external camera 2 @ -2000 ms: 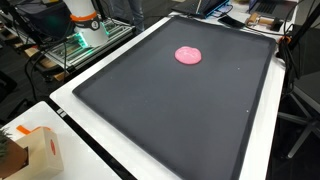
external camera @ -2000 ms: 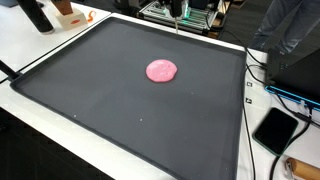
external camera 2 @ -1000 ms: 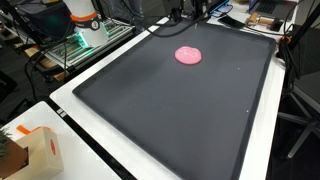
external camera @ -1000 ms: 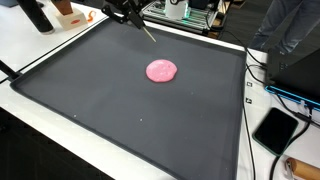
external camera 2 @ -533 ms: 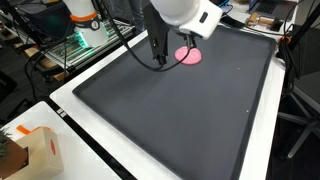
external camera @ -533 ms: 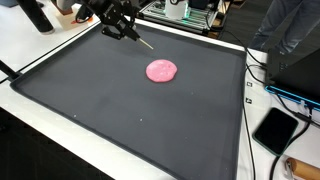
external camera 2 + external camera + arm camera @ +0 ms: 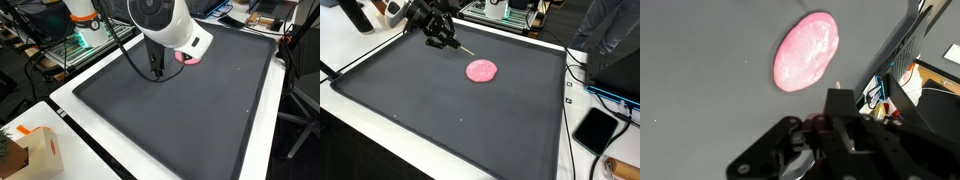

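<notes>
A flat pink disc of soft material (image 7: 481,70) lies on a large black mat (image 7: 440,115), toward its far side. It also shows in the wrist view (image 7: 807,50) and, partly behind the arm, in an exterior view (image 7: 191,57). My gripper (image 7: 448,42) hovers low over the mat beside the disc, apart from it, and also shows in the other exterior view (image 7: 155,66). Its fingers are shut on a thin pale stick (image 7: 466,50) that points down at the mat. The stick's tip (image 7: 837,87) pokes out just below the disc in the wrist view.
The mat has a raised rim (image 7: 70,95) on a white table. A black phone (image 7: 596,129) lies past one edge, with cables (image 7: 610,92) near it. An orange and white box (image 7: 35,150) stands at a table corner. A person (image 7: 610,30) and equipment racks (image 7: 85,40) stand behind.
The arm came into view from the mat's far edge and swung over the mat to a spot beside the pink disc. The disc has not moved.
</notes>
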`<move>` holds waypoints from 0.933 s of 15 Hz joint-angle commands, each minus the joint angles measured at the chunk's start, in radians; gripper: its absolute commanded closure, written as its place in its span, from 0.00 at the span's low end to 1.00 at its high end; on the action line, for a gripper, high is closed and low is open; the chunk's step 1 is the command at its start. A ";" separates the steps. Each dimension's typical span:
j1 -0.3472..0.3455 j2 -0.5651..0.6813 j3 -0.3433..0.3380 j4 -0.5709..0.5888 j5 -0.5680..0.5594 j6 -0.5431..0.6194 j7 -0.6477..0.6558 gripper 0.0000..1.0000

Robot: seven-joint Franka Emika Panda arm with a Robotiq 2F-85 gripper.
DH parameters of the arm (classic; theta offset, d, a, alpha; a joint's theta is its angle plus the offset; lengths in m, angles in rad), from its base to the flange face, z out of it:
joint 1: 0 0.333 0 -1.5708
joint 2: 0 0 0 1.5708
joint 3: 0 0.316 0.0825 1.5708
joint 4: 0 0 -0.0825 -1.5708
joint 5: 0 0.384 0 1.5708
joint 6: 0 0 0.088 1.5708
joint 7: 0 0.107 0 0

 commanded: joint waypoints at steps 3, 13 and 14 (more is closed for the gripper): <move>-0.012 0.054 -0.007 0.037 0.047 -0.026 -0.004 0.96; 0.011 0.076 -0.014 0.073 0.034 0.008 0.088 0.96; 0.014 0.076 -0.014 0.077 0.031 0.008 0.100 0.96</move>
